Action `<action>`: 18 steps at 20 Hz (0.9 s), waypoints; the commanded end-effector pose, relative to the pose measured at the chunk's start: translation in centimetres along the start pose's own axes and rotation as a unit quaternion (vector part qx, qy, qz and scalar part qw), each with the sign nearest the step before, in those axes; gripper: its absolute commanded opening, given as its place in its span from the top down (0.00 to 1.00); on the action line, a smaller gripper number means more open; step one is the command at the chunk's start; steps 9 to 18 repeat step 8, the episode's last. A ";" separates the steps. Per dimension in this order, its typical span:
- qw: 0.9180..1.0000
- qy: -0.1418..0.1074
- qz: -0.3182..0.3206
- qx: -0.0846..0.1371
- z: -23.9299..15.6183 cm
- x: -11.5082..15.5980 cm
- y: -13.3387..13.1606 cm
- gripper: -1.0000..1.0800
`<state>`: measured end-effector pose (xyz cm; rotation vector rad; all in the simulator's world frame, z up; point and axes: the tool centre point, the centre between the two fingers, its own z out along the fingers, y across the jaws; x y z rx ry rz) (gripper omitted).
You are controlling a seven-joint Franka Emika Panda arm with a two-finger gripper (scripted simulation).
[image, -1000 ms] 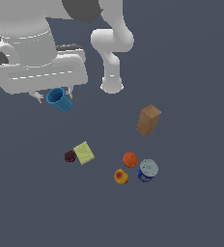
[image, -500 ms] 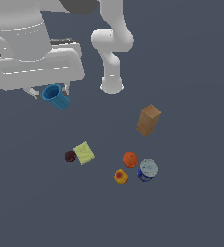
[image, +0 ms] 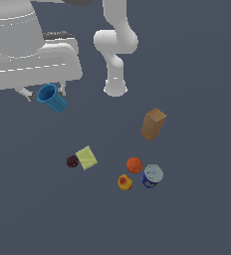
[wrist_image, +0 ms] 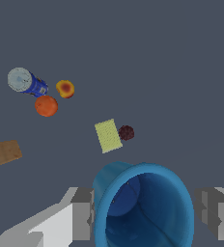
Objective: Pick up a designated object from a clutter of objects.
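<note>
Gripper [wrist_image: 145, 214] closed on cup [image: 52, 97], fingers [wrist_image: 82, 219] apparently bearing on its walls. Cup aloft, axis tilted, mouth toward wrist camera. Clutter [image: 135, 165] below, toward 4 o'clock in exterior view.

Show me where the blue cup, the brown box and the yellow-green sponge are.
blue cup [image: 52, 97], exterior view, on its outer wall.
brown box [image: 153, 125], exterior view, middle of its front face.
yellow-green sponge [wrist_image: 107, 135], wrist view, centre of its flat top.
</note>
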<state>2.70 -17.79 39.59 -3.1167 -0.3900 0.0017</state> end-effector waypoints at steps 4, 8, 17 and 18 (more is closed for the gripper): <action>1.000 0.001 0.000 0.000 -1.0 0.6 0.6 1.00; 1.000 0.001 0.000 0.000 -1.1 0.7 0.7 1.00; 1.000 0.001 0.000 0.000 -1.1 0.7 0.7 1.00; 1.000 0.001 0.000 0.000 -1.1 0.7 0.7 1.00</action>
